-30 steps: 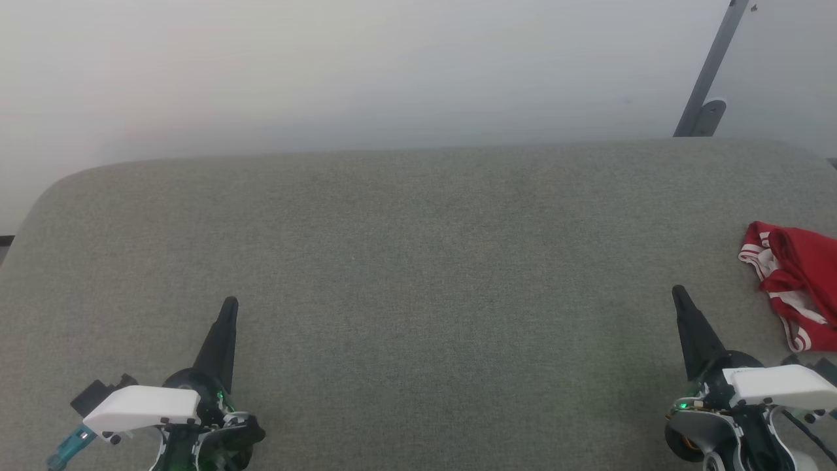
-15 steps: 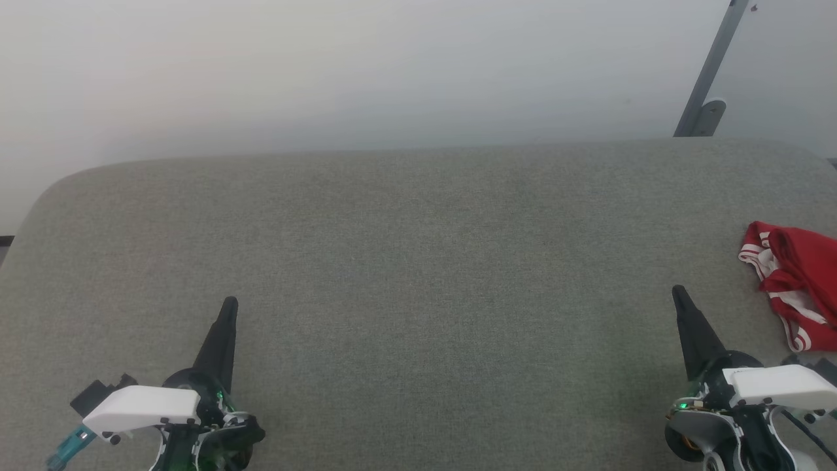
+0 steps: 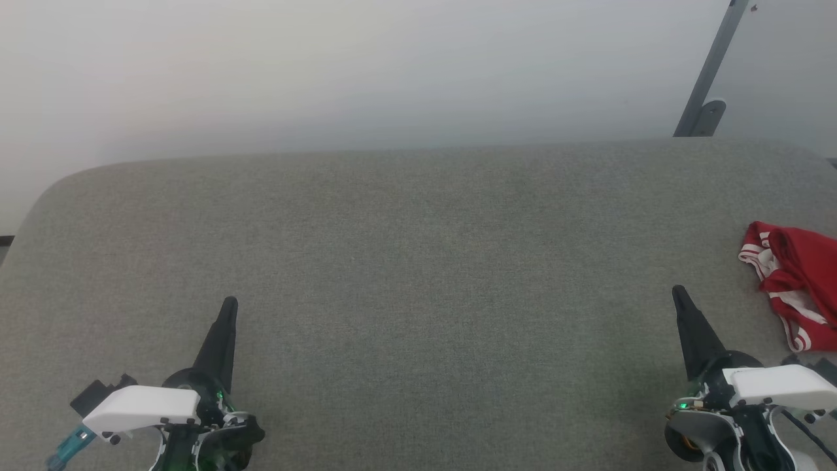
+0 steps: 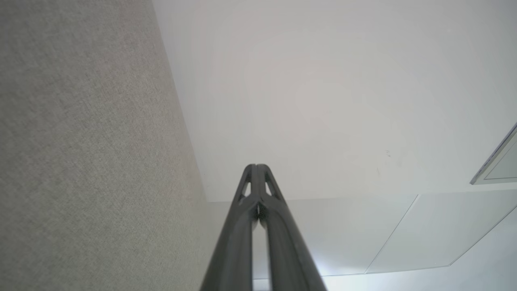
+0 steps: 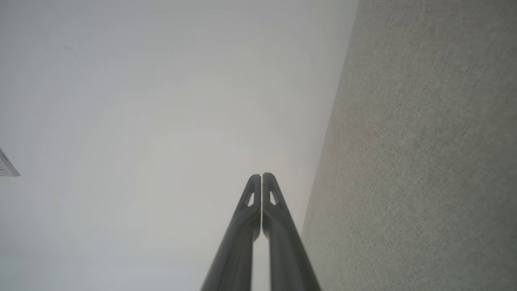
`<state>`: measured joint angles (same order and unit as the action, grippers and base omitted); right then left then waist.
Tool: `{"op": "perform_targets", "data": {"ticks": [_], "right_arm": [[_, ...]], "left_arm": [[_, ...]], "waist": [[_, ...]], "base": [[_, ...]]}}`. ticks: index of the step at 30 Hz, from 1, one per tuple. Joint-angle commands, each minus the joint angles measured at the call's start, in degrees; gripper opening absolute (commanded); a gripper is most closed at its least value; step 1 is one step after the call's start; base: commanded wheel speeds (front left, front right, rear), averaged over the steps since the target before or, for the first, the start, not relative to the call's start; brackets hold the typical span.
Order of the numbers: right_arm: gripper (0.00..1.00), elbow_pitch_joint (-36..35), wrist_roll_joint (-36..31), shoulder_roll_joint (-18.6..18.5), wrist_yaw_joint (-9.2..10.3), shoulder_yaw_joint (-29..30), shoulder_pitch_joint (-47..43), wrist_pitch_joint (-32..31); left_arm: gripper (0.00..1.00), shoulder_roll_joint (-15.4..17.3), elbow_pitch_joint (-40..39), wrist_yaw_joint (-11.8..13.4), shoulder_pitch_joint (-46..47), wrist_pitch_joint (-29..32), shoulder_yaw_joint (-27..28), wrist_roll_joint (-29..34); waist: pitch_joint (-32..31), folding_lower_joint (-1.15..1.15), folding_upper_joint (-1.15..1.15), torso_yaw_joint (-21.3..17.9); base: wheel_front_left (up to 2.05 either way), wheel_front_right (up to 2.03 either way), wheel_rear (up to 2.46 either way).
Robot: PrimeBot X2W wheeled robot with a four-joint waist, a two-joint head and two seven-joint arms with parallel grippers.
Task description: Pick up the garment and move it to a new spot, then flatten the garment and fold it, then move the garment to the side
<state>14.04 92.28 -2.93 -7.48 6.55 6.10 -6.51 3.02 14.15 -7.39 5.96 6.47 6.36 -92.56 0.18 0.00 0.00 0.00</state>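
Observation:
The garment (image 3: 799, 275), a bright red jersey with white red-striped trim, lies bunched at the right edge of the grey fabric table (image 3: 418, 261), partly cut off by the head view's border. My right gripper (image 3: 677, 292) rests at the lower right, a short way left of the jersey and apart from it, its fingers pressed together and holding nothing (image 5: 261, 176). My left gripper (image 3: 229, 303) sits at the lower left, far from the jersey, fingers also together and holding nothing (image 4: 255, 166).
A pale wall stands behind the table's far edge. A grey metal bar with a bracket (image 3: 707, 111) leans at the back right. The table's left corner is rounded (image 3: 59, 186).

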Motion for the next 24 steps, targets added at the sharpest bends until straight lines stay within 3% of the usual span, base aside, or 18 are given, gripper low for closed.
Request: {"op": "perform_targets", "data": {"ticks": [1,24], "right_arm": [[0.00,0.10,0.25,0.20,-0.02,0.00,0.33,-0.15],[0.00,0.10,0.25,0.20,-0.02,0.00,0.33,-0.14]], "left_arm": [[0.00,-0.15,-0.04,-0.18,0.66,0.24,0.22,0.19],[0.00,-0.19,-0.04,-0.18,0.66,0.28,0.25,0.24]], "waist": [[0.00,0.00,0.00,0.00],[0.00,0.00,0.00,0.00]], "base": [[0.00,0.00,0.00],[0.00,0.00,0.00]]}}
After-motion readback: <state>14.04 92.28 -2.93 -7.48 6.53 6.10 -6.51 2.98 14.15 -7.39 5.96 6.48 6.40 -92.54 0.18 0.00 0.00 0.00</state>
